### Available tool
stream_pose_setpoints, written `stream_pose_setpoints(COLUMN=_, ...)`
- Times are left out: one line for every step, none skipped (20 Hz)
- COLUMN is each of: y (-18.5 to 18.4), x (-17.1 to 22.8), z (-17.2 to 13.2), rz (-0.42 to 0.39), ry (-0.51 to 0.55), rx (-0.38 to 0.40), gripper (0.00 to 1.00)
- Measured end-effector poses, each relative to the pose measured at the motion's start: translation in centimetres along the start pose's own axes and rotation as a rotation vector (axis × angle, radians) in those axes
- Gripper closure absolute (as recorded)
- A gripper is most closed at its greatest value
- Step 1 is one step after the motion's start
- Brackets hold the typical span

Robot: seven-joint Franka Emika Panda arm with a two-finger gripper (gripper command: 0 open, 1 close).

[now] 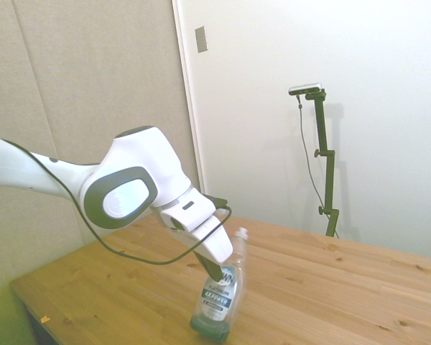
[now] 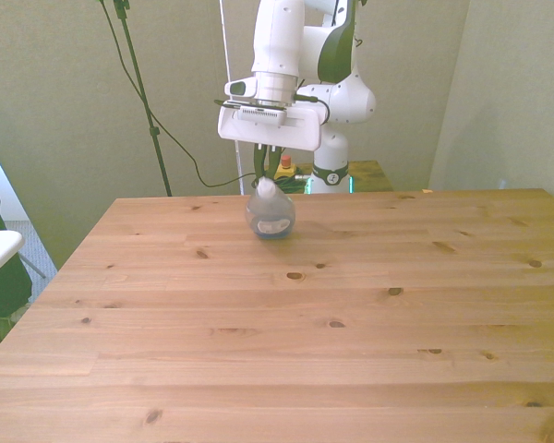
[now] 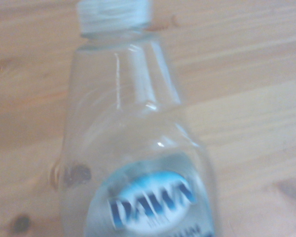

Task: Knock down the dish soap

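— Where's the gripper [image 1: 217, 271] right now?

— Low over the table [image 2: 351, 314], its dark fingers pressed against the upper part of the dish soap [image 1: 219, 291]. How far apart those fingers stand, I cannot tell; the bottle and the white hand block them from the side, and from the front they are too small to read. It doesn't look like it has hold of anything (it seems to be leaning on the bottle, not gripping it).

— And the bottle itself?

— Near the far edge of the table in the front view, a little toward the front view's left, close to the robot's base. Its base is on the wood, but it is tilted, cap leaning away from the arm. In the wrist view the white cap [image 3: 113, 17] and the blue logo [image 3: 150, 200] fill the frame, slightly blurred.

— So which step would you call this?

— The push itself, I'd say. The bottle is tipping but not down yet.

— What does it need next?

— My guess: carry the push on the same way, high on the bottle, until it passes its balance point and falls flat. Pushing too low might only slide it along the wood.
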State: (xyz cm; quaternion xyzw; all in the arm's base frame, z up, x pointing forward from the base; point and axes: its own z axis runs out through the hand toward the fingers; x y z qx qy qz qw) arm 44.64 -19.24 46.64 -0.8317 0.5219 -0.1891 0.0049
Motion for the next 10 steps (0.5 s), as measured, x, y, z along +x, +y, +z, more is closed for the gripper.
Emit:
stream_pose_setpoints(y=-0.6, x=0.6, z=0.3, rz=0.007, ry=0.008, rx=0.009, gripper=1.00)
stream_pose_setpoints(y=-1.2, x=1.3, z=0.7, rz=0.014, ry=0.016, rx=0.017, gripper=1.00)
stream_pose_setpoints(y=-1.7, x=1.9, z=1.0, rz=0.023, ry=0.022, rx=0.026, gripper=1.00)
stream_pose_setpoints(y=-2.3, x=2.5, z=1.3, rz=0.033, ry=0.026, rx=0.036, gripper=1.00)
stream_pose_setpoints(y=-3.0, x=3.0, z=1.6, rz=0.042, ry=0.031, rx=0.045, gripper=1.00)
stream_pose_setpoints(y=-3.9, x=3.5, z=1.9, rz=0.050, ry=0.035, rx=0.051, gripper=1.00)
stream_pose_setpoints(y=-4.9, x=3.8, z=2.1, rz=0.059, ry=0.038, rx=0.057, gripper=1.00)
stream_pose_setpoints(y=-5.9, x=4.1, z=2.5, rz=0.065, ry=0.040, rx=0.061, gripper=1.00)
stream_pose_setpoints(y=-6.9, x=4.4, z=2.9, rz=0.069, ry=0.041, rx=0.064, gripper=1.00)
stream_pose_setpoints(y=-7.7, x=4.7, z=3.3, rz=0.074, ry=0.042, rx=0.066, gripper=1.00)
